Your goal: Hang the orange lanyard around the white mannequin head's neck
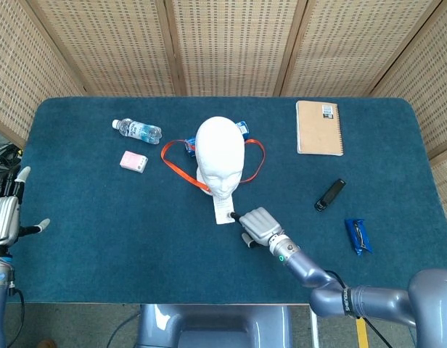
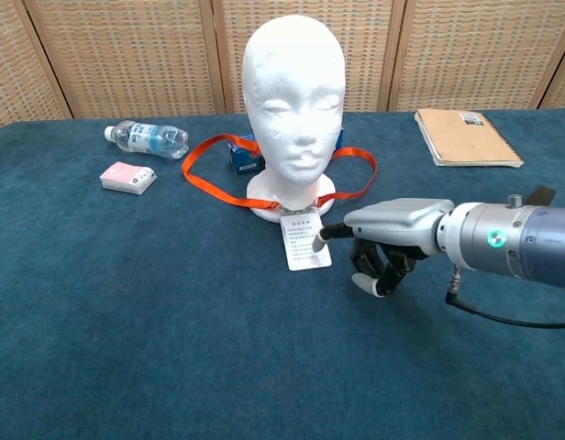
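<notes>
Grey and spread open, the left hand (image 1: 4, 216) hangs at the table's (image 1: 100, 261) left edge, holding nothing. Next come a water bottle (image 2: 147, 138) and a pink box (image 2: 128, 178). The orange lanyard (image 2: 214, 186) loops round the base of the white mannequin head (image 2: 294, 92), its card (image 2: 304, 242) in front. The right hand (image 2: 385, 240), fingers curled in with one pointing, touches the card's edge.

Matt white mannequin head (image 2: 293, 82), glossy orange lanyard (image 2: 214, 184), napped blue table (image 2: 154, 330).

Right robot hand (image 1: 258, 225) beside lanyard card (image 1: 223, 209)
</notes>
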You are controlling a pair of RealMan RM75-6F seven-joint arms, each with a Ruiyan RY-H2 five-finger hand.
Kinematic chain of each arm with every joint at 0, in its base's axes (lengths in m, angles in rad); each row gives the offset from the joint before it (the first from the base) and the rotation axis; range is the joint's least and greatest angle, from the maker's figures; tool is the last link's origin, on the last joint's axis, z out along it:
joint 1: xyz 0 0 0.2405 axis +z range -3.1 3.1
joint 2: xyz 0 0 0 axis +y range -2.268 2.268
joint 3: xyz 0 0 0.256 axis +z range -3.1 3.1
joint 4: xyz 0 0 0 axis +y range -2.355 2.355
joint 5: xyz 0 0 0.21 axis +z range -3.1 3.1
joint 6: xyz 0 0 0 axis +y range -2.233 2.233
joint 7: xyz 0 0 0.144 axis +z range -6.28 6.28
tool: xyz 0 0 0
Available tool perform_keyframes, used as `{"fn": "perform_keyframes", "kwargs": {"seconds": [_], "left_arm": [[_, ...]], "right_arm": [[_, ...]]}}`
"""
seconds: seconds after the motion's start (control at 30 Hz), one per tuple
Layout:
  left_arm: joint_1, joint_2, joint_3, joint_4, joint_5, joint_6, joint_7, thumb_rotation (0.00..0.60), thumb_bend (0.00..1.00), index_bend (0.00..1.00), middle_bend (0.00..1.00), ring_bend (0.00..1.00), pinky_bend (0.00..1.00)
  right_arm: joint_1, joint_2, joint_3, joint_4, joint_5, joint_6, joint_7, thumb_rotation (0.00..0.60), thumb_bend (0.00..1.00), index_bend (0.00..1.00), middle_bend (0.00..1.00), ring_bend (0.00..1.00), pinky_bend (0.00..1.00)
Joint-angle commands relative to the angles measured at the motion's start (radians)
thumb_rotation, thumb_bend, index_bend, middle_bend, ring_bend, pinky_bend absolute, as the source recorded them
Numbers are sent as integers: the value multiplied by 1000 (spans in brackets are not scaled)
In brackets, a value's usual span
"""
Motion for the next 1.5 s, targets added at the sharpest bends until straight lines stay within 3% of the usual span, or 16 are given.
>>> {"fn": "perform_keyframes", "kwargs": {"seconds": [0.03, 0.3, 0.73, 1.5], "left_arm": [[4, 3, -8, 5, -4, -6, -8, 600, 0, 0, 0, 0, 0], [8, 5, -19, 9, -3, -26, -13, 600, 0, 0, 0, 0, 0], [15, 2, -32, 7, 1, -36, -5, 600, 0, 0, 0, 0, 0], [21, -16, -47, 18, -5, -47, 25, 600, 0, 0, 0, 0, 0]], "right_arm": [[18, -32, 1, 16, 52, 4, -39, 600, 738, 184, 722, 562, 615], [35, -40, -10, 8, 101, -2, -72, 600, 737, 229, 725, 562, 615], [41, 42, -78, -108, 12, -77, -39, 600, 736, 274, 732, 562, 615], [14, 269, -191, -328, -367, -123, 97, 600, 737, 325, 749, 561, 614]]}}
